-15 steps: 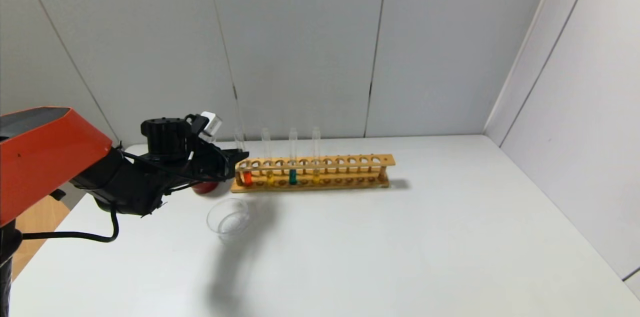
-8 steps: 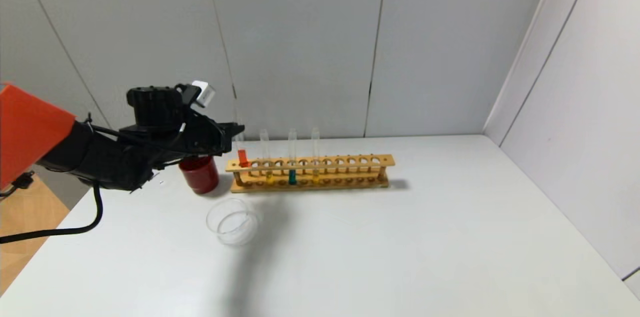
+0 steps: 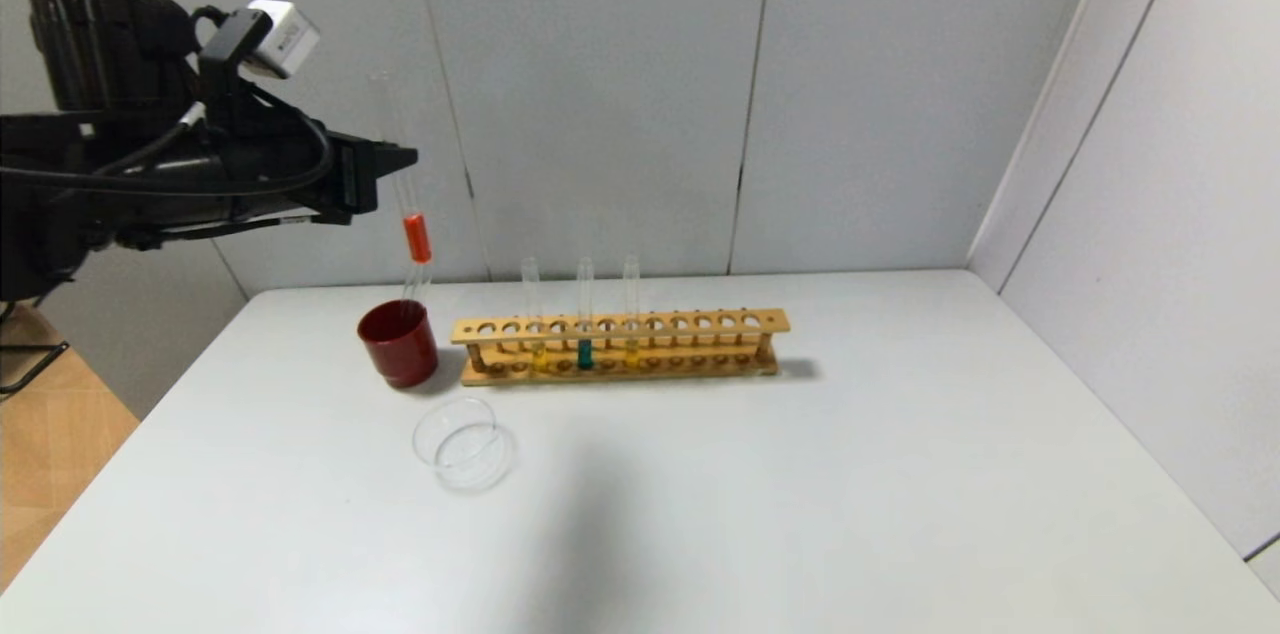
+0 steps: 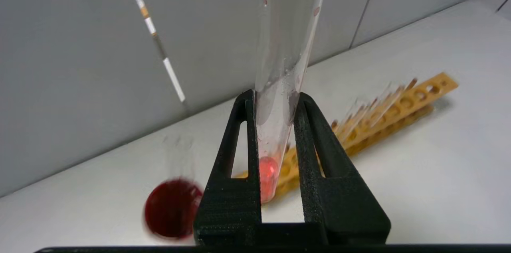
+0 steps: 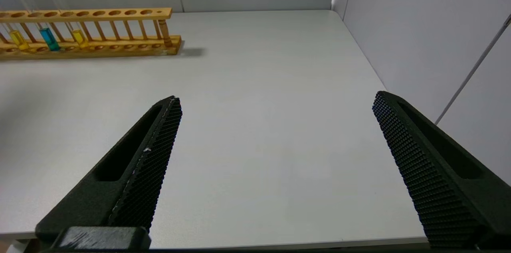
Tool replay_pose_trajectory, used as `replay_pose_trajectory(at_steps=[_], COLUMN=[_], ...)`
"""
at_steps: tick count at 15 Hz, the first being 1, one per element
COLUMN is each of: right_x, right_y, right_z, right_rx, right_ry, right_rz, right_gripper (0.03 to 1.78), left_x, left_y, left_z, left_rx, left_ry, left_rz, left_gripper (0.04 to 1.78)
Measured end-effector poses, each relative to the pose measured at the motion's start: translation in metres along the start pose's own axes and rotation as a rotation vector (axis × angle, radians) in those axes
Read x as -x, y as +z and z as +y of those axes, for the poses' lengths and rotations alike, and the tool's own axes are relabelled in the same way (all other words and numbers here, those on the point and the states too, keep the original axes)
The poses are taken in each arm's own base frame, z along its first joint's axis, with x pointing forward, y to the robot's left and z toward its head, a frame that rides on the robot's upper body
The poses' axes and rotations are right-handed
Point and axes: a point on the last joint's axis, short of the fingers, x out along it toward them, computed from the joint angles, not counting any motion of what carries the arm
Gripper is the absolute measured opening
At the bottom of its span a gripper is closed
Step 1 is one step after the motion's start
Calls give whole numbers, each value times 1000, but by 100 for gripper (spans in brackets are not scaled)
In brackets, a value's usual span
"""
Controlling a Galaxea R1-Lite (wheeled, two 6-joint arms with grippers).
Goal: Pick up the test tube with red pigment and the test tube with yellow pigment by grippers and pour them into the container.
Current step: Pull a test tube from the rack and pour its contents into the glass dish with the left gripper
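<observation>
My left gripper (image 3: 398, 160) is raised high at the left, shut on the test tube with red pigment (image 3: 415, 236), which hangs nearly upright above the table, over the dark red cup in the head view. In the left wrist view the black fingers (image 4: 275, 95) pinch the clear tube (image 4: 288, 25), with red liquid at its bottom. The test tube with yellow pigment (image 3: 538, 354) stands in the wooden rack (image 3: 700, 322). The container (image 3: 463, 454), a clear glass dish, lies in front of the rack's left end. My right gripper (image 5: 277, 99) is open and holds nothing, well above table height at the table's near edge.
A dark red cup (image 3: 398, 344) stands just left of the rack. A teal tube (image 3: 585, 352) and a more amber yellow tube (image 3: 631, 354) also stand in the rack. Grey walls close the table at the back and right.
My left gripper has lifted the red tube out of the rack's left end and carried it up and to the left. The red cup, partly hidden by the arm before, now shows whole.
</observation>
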Motion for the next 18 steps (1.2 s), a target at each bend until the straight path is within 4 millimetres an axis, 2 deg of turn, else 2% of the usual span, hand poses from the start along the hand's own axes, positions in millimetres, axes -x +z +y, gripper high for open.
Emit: replay_pose_trajectory(at_steps=[5,8,13,18], right_x=[0,0,0,0], right_y=[0,0,0,0], right_z=[0,0,0,0], right_rx=[0,0,0,0], right_ry=[0,0,0,0], right_rz=[0,0,0,0], right_gripper=[175,175,175,175], left_x=[54,70,76,69], left_y=[-43,-74,-115,-137], left_z=[-9,-18,-22,-20], left_rx=[-115,-194,-414,-596], left_ry=[37,23,76,30], left_rz=[159,247,444,570], left_gripper=[32,32,32,32])
